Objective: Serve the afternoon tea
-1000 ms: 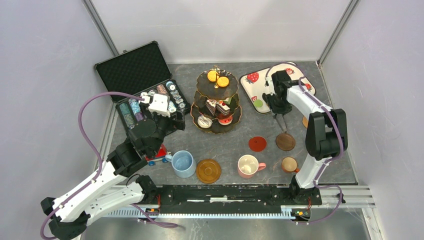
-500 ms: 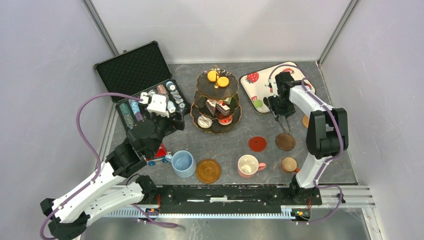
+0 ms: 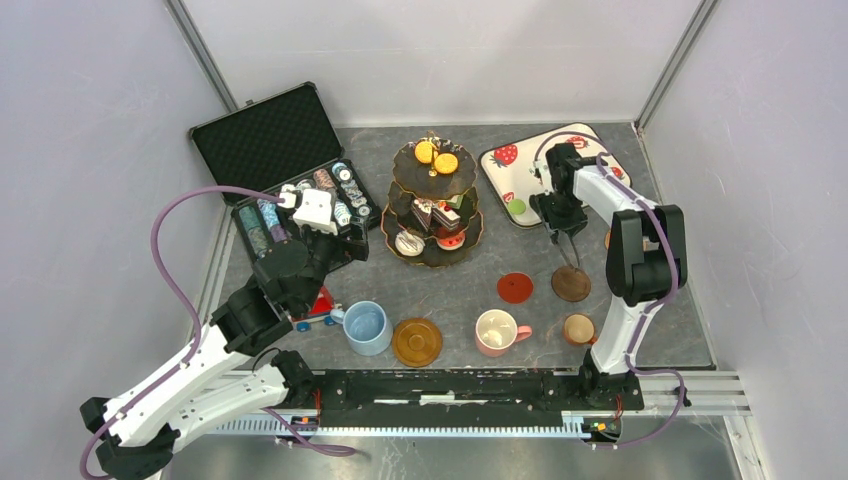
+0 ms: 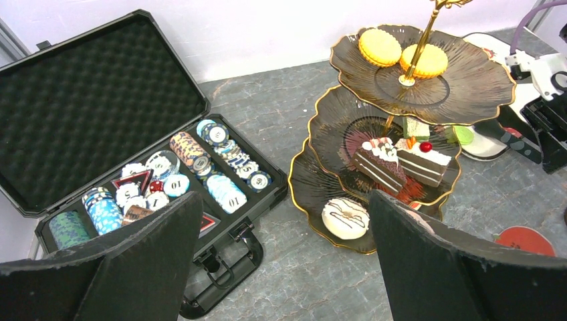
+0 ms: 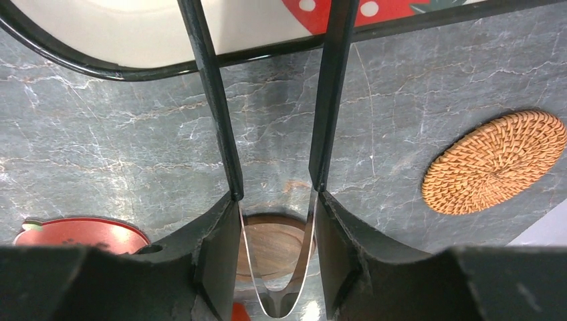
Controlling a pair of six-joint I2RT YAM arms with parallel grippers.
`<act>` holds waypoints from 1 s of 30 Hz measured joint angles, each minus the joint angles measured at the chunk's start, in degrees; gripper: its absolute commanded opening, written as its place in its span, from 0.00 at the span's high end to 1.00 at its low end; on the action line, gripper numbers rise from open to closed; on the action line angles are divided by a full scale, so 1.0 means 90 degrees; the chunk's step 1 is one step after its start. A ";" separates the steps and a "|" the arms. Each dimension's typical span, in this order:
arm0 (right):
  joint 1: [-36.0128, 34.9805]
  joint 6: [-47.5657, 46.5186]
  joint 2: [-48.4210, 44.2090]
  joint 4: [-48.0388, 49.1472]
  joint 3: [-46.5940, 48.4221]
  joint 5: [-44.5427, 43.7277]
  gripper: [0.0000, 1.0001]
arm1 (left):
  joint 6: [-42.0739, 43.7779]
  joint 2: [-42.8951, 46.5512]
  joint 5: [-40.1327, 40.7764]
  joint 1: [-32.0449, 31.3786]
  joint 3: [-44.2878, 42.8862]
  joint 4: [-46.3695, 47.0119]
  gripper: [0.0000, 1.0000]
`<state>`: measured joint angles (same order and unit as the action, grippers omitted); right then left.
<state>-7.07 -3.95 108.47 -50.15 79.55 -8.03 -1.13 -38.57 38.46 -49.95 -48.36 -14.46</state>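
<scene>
The dark three-tier gold-rimmed stand (image 3: 432,205) holds orange macarons (image 4: 380,47), cake slices (image 4: 381,164) and a white donut (image 4: 345,218). My left gripper (image 4: 284,200) is open and empty, above the table between the poker case and the stand (image 4: 334,120). My right gripper (image 5: 275,207) is shut on metal tongs (image 5: 214,100), whose black arms point at the strawberry tray (image 5: 167,27). A blue mug (image 3: 367,327), a pink mug (image 3: 497,332) and a small brown mug (image 3: 578,329) stand near the front. The green mug is out of view.
Coasters lie on the table: red (image 3: 515,288), dark wood (image 3: 571,284), golden brown (image 3: 417,341), wicker (image 5: 498,160). The open black poker-chip case (image 3: 290,180) is back left. A red toy car (image 3: 318,310) sits under my left arm.
My right gripper with the tongs has shifted slightly toward the front, by the strawberry tray. The left arm has barely moved.
</scene>
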 measured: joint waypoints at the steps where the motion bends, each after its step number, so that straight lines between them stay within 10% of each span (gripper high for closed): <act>1: 0.0000 -0.0005 0.0010 -0.0010 0.0027 -0.0002 0.64 | 0.0000 0.0000 0.0000 0.0000 0.0000 -0.0002 0.00; 15: 0.0002 0.0092 -0.0338 0.0491 -0.0044 0.0172 0.82 | 0.0000 -0.0007 0.0002 0.0000 0.0000 0.0000 0.00; 30: 0.0034 0.0245 -0.3592 0.1739 -0.1297 0.1945 0.84 | 0.0000 -0.0053 0.0049 0.0000 0.0000 0.0000 0.00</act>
<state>-6.76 -1.74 76.14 -34.50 67.88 9.47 -1.13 -39.05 38.89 -49.95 -48.36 -14.46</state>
